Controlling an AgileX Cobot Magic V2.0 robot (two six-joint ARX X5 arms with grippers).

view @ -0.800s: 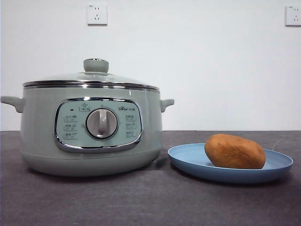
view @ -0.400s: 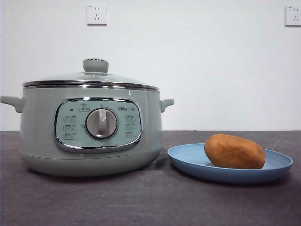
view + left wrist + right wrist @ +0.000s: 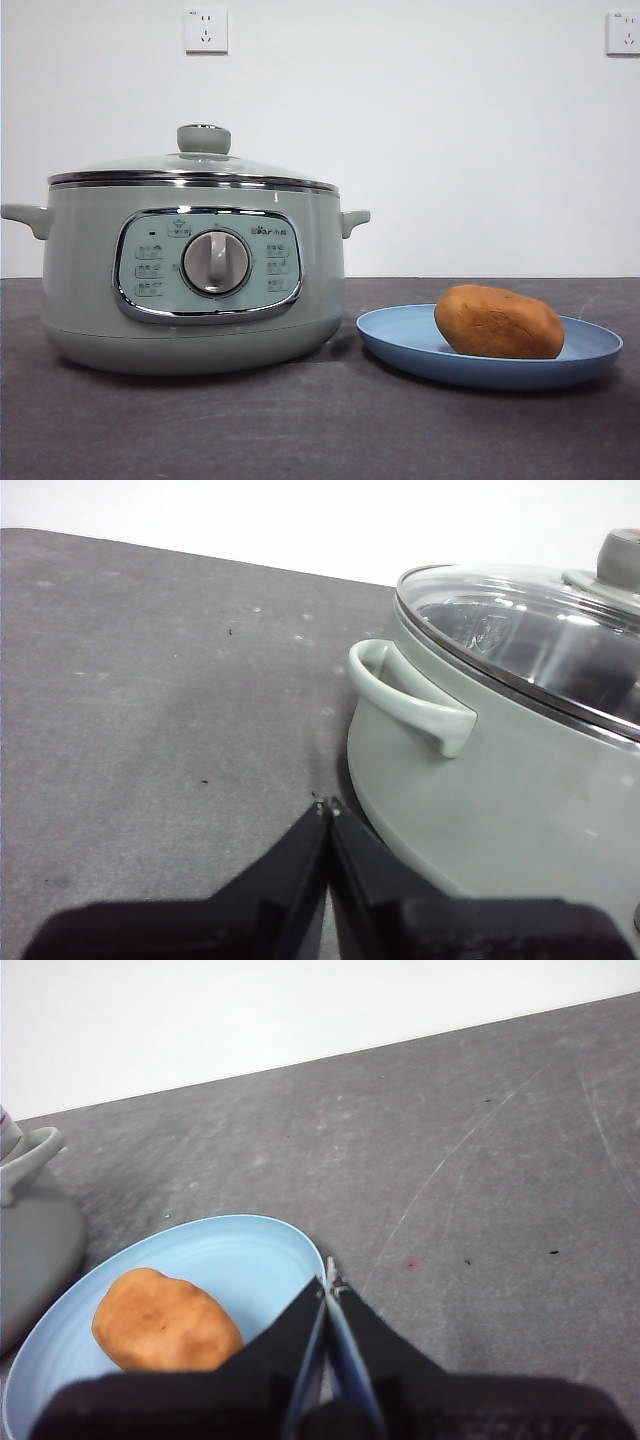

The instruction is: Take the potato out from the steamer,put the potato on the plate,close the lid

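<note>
The sage-green steamer (image 3: 190, 270) stands at the left of the table with the glass lid (image 3: 195, 163) closed on it. The orange-brown potato (image 3: 498, 322) lies on the light-blue plate (image 3: 400, 335) to the steamer's right. Neither arm shows in the front view. My left gripper (image 3: 326, 810) is shut and empty, raised beside the steamer's side handle (image 3: 410, 695). My right gripper (image 3: 328, 1285) is shut and empty, above the plate's rim (image 3: 290, 1235), with the potato (image 3: 165, 1322) to one side of it.
The dark grey table top (image 3: 320, 430) runs to a white wall with two sockets (image 3: 206, 30). The steamer's dial (image 3: 215, 262) faces the front. The steamer's other handle (image 3: 25, 1155) shows in the right wrist view.
</note>
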